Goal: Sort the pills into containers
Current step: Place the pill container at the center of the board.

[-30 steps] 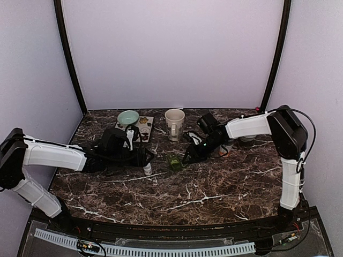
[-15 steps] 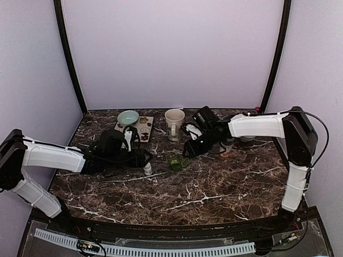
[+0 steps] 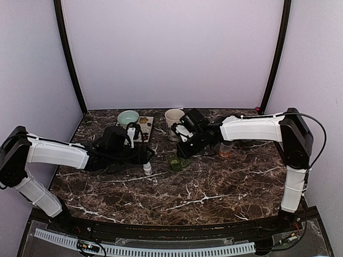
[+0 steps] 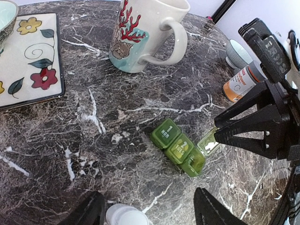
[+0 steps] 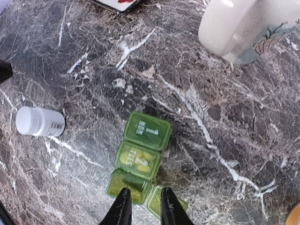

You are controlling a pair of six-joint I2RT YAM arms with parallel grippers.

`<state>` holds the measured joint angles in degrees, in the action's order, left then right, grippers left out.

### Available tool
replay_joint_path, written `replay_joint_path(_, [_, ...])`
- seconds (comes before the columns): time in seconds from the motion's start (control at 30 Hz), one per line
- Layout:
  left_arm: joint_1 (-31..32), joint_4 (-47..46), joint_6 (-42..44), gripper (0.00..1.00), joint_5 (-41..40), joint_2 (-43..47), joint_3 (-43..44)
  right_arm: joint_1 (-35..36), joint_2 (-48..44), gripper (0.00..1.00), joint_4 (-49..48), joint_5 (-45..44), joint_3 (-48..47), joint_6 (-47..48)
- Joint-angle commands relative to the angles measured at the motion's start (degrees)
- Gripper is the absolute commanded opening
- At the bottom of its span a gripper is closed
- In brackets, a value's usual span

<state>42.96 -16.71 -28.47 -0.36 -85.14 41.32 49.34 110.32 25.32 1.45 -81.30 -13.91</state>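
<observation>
- On the bench, I saw the cream mug standing at the back beside the flowered tray.
- My left end effector was released, its fingers spread wide and low over the marble, with the pill box ahead of it and apart.
- My right end effector hung directly over the box's near end, fingers only narrowly parted; I could not tell whether they pinched anything.
- The dark green pill box lay flat mid-bench, one end lid flipped open.
- A white bottle lay left of the box.
</observation>
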Motion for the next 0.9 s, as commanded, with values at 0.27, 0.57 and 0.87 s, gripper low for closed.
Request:
replay_joint_path(0.27, [-0.58,-2.50,3.20,0.67,2.37,-5.10,5.08,2.25,5.96,0.23,-1.31,-0.85,-4.96,-0.12])
replay_joint_path(0.57, [-1.47,0.03,6.27,0.65,8.52,-13.46,13.07,2.71,6.67,0.23,-1.95,-0.42,-4.27,-0.98])
replay_joint_path(0.87, [-1.52,1.87,8.25,0.60,12.61,-19.32,17.41,2.78,6.41,0.23,-3.75,-0.25,-1.26,-1.56])
